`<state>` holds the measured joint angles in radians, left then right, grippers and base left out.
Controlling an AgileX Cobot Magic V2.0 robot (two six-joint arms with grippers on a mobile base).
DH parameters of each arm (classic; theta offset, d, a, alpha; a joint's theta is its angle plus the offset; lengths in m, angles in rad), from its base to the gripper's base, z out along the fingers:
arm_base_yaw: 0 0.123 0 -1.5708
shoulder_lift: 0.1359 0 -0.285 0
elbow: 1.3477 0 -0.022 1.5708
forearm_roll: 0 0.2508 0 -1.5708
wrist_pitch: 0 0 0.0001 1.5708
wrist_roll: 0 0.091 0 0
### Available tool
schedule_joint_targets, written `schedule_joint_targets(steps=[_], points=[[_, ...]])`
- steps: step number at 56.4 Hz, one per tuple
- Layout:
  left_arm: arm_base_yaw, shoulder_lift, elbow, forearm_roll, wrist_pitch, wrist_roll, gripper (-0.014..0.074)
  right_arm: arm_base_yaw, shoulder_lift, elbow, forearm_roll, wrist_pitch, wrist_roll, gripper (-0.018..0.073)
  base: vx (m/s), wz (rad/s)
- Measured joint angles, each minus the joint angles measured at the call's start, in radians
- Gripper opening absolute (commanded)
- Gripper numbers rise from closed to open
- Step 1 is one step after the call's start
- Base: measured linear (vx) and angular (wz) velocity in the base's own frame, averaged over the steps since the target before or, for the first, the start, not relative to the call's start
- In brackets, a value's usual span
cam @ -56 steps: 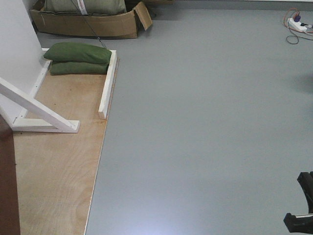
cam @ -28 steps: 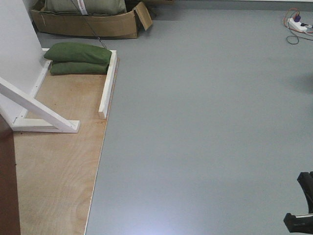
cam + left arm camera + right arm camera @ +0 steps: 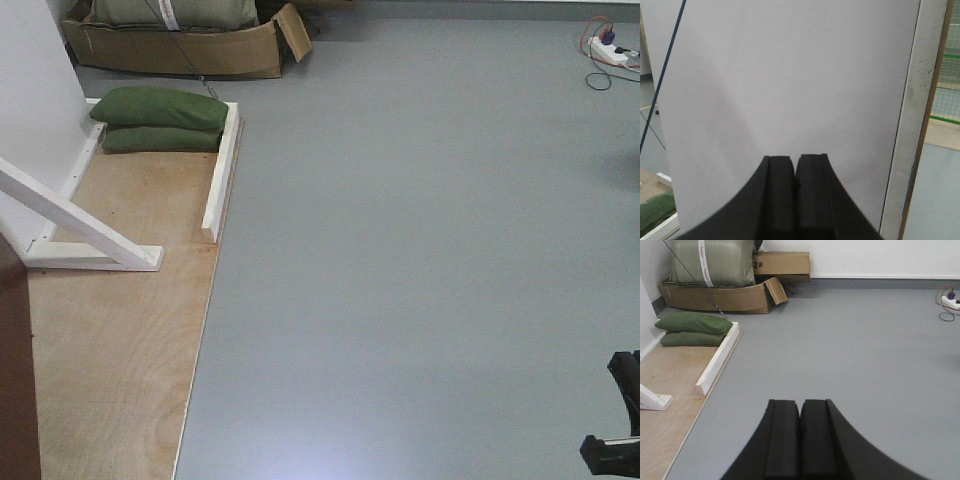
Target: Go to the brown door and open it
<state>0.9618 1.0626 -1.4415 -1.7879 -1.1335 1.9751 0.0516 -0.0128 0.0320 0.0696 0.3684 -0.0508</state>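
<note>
Only a dark reddish-brown strip of the brown door (image 3: 18, 380) shows, at the bottom left edge of the front view; its handle is out of view. My left gripper (image 3: 795, 159) is shut with nothing in it, and it faces a plain white panel (image 3: 790, 75) close ahead. My right gripper (image 3: 800, 402) is also shut and empty, pointing out over the grey floor (image 3: 865, 350). A black part of the right arm (image 3: 618, 420) shows at the bottom right of the front view.
A white wooden support frame (image 3: 90, 235) stands on a plywood sheet (image 3: 110, 340) at the left. Two green sandbags (image 3: 160, 120) lie on its far end. A cardboard box (image 3: 180, 50) sits behind them. A power strip with cables (image 3: 608, 48) lies far right.
</note>
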Motion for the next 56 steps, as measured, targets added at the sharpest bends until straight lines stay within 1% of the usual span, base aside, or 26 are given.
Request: schedule_joint_targets(steps=[19, 24, 45, 50, 56], points=[[0.003, 0.041, 0.000, -0.004, -0.050, 0.002, 0.0067, 0.000, 0.000, 0.000, 0.000, 0.000, 0.000, 0.0000, 0.00, 0.00], [0.003, 0.058, 0.000, -0.017, -0.013, 0.002, 0.0067, 0.000, 0.000, 0.000, 0.000, 0.000, 0.000, 0.0000, 0.00, 0.00], [0.002, 0.052, 0.002, -0.016, 0.166, -0.001, 0.0067, 0.000, 0.000, 0.000, 0.000, 0.000, 0.000, 0.0000, 0.00, 0.00], [0.002, 0.039, 0.002, -0.014, 0.203, -0.023, 0.0067, 0.000, 0.000, 0.000, 0.000, 0.000, 0.000, 0.0000, 0.00, 0.00], [0.002, 0.022, 0.002, -0.011, 0.267, -0.088, 0.0067, 0.000, 0.000, 0.000, 0.000, 0.000, 0.000, 0.0000, 0.00, 0.00]])
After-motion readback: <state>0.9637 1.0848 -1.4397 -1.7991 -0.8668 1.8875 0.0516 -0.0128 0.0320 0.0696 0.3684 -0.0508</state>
